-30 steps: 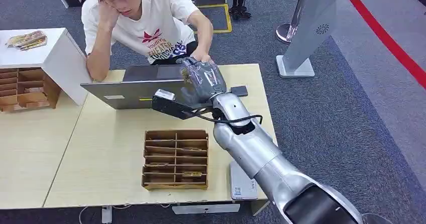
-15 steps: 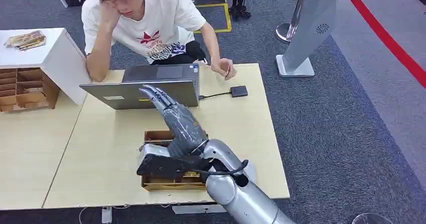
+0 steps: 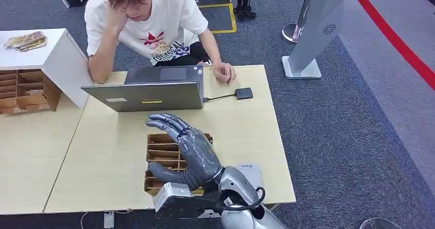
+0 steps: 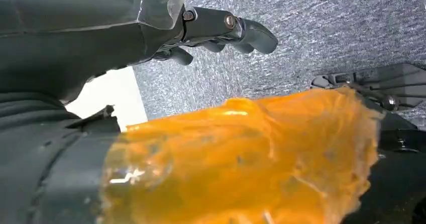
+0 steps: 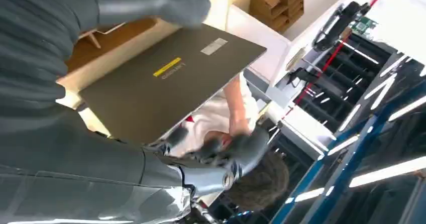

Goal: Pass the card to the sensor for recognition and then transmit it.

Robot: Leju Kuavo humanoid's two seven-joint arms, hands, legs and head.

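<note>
Nearest to us, over the front edge of the table, our right hand hangs above the wooden card rack, fingers spread wide and holding nothing. We judge that the card we need is among those lying in the rack's slots, though they are too small to tell apart. Reaching down from here, we could jam fingertips against the dividers, drag the light rack across the table, or pinch up two cards at once. Our left hand hangs over the grey carpet, fingers loosely curled, empty as far as we can tell. Further off, the small black sensor sits just beside the person's hand; we could snag its cable or bump the laptop.
</note>
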